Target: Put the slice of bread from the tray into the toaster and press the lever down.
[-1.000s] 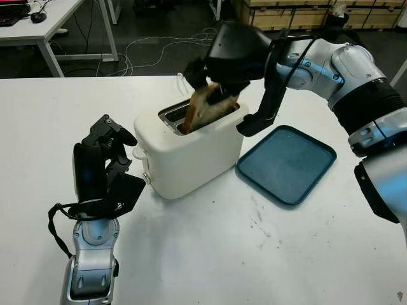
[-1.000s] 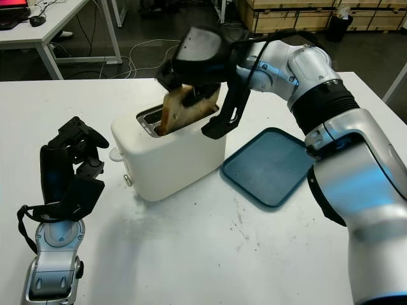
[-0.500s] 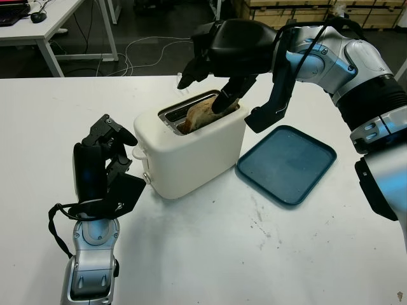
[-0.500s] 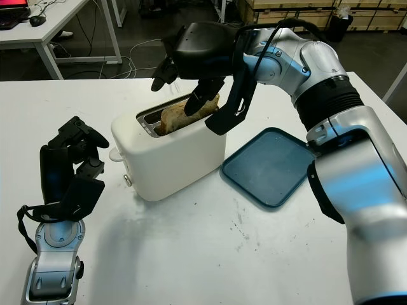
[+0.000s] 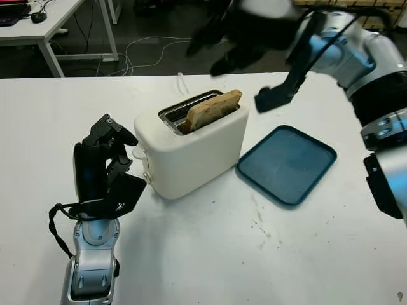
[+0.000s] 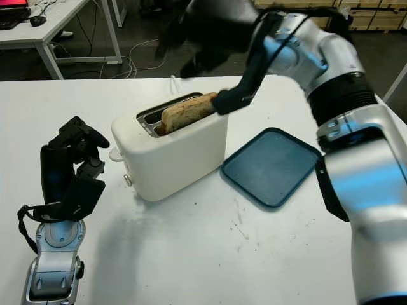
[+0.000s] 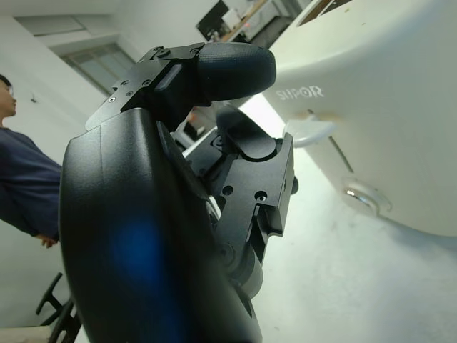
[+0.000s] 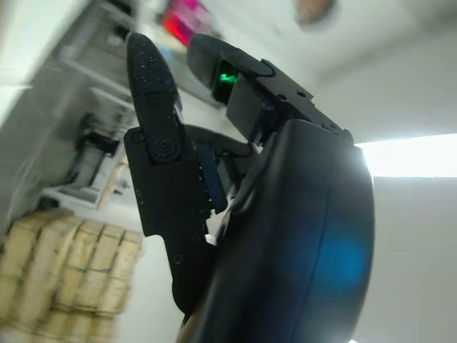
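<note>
A white toaster [image 5: 191, 152] stands mid-table. The browned bread slice [image 5: 213, 109] sits in its slot, leaning, with its top edge sticking out. My right hand [image 5: 219, 47] hovers open above the toaster, clear of the bread, holding nothing; its fingers [image 8: 153, 107] are extended. The blue tray [image 5: 286, 162] lies bare to the right of the toaster. My left hand [image 5: 105, 155] stands upright just left of the toaster with its fingers [image 7: 228, 68] curled, holding nothing. The toaster's white lever [image 7: 303, 132] sticks out on the side facing that hand and is up.
A black piece [image 5: 276, 95] hangs from my right wrist, above the table between toaster and tray. Behind the table's far edge are other desks [image 5: 44, 25], floor cables and stacked boxes. A person [image 7: 21, 179] stands in the background of the left wrist view.
My right hand let go of the bread and rose up away from the toaster. The slice dropped into the slot and stays there, leaning. My left hand has not moved.
</note>
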Robot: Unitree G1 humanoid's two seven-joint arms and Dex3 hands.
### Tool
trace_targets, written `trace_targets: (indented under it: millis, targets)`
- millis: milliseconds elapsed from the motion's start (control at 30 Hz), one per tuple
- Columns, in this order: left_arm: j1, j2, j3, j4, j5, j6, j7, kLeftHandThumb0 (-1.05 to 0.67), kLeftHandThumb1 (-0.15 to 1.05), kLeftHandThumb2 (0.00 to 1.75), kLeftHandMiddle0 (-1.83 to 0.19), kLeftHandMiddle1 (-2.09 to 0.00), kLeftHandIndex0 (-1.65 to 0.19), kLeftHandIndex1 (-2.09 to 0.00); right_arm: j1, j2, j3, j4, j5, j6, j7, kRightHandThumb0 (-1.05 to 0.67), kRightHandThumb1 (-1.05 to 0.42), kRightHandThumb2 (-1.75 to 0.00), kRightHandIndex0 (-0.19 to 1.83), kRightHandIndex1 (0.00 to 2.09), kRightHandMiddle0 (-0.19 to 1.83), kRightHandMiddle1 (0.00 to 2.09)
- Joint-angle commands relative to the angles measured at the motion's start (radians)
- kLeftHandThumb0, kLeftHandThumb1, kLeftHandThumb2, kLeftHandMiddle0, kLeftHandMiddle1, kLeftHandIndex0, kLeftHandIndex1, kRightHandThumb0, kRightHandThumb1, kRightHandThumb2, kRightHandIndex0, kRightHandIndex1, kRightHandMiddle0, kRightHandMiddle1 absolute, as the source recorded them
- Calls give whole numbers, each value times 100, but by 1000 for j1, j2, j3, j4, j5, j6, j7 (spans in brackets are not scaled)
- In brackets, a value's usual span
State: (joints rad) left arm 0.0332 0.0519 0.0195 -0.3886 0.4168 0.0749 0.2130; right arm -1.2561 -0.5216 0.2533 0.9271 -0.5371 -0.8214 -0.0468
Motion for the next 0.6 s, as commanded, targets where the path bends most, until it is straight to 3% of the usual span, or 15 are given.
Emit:
trace_targets:
  millis: [0,200,433,500,567]
  targets:
    - [-12,5,5,5,-5,-3,-3,3,92,82,-102,-175,-63,-175,123,26,-73,6,114,33,0,-50,-92,-24,70,146,76,91]
    - [-31,12,-2,9,-9,0,-20,4,92,84,-107,-175,-66,-175,471,100,-201,-131,390,150,125,-46,-92,-29,80,153,73,112]
    - [-51,16,-12,15,6,16,-34,4,92,83,-104,-175,-67,-175,770,155,-254,-289,427,234,101,-43,-92,-39,83,171,65,151]
    - [-56,16,-16,18,7,15,-37,4,92,83,-104,-175,-67,-175,835,182,-266,-331,430,219,80,-42,-92,-44,87,174,58,169]
    - [-58,17,-20,16,12,21,-41,5,92,83,-105,-175,-68,-175,909,230,-286,-398,478,214,76,-42,-92,-48,89,174,57,173]
